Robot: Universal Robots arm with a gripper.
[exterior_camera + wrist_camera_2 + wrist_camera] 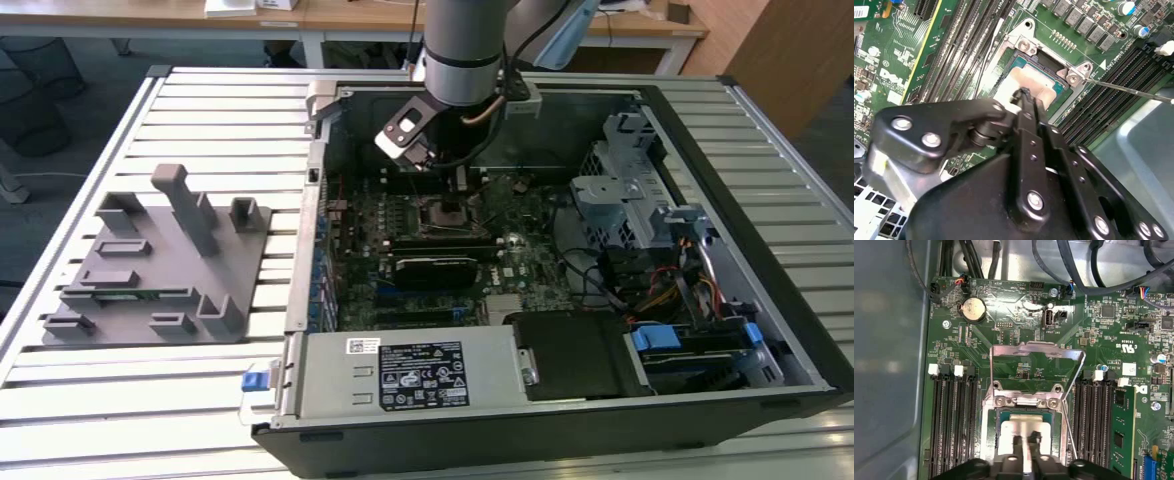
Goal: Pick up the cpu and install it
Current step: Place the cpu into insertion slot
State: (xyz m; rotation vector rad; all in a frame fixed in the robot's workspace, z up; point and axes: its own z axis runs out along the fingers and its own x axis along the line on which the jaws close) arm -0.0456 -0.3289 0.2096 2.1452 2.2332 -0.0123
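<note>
The cpu (1009, 432) lies flat inside the motherboard socket (988, 430), silver top upward.

Exterior view: the arm (461, 45) reaches down into the open computer case (747, 210), which lies on its side on the slatted tabletop (134, 400). The pincer (451, 185) hangs directly above the socket area near the middle of the motherboard (527, 235). A grey fixture block (147, 270) stands on the tabletop at the exterior view's left, well apart from the case.

First wrist view: the socket's metal load plate (1036, 352) is folded back and stands open. The pincer (1025, 440) sits over the middle of the cpu's top. Its fingertips (1016, 441) are clenched to a narrow slit and grasp nothing; they do not reach the cpu's edges. Whether they touch the top cannot be told. Memory slots (951, 420) run on both sides of the socket, and a coin battery (974, 309) sits beyond the plate.

Second wrist view: the cpu (1031, 80) shows seated within the socket frame (1026, 45), with the pincer (1022, 95) over it. A thin lever rod (1134, 92) extends from the frame's corner.
</note>
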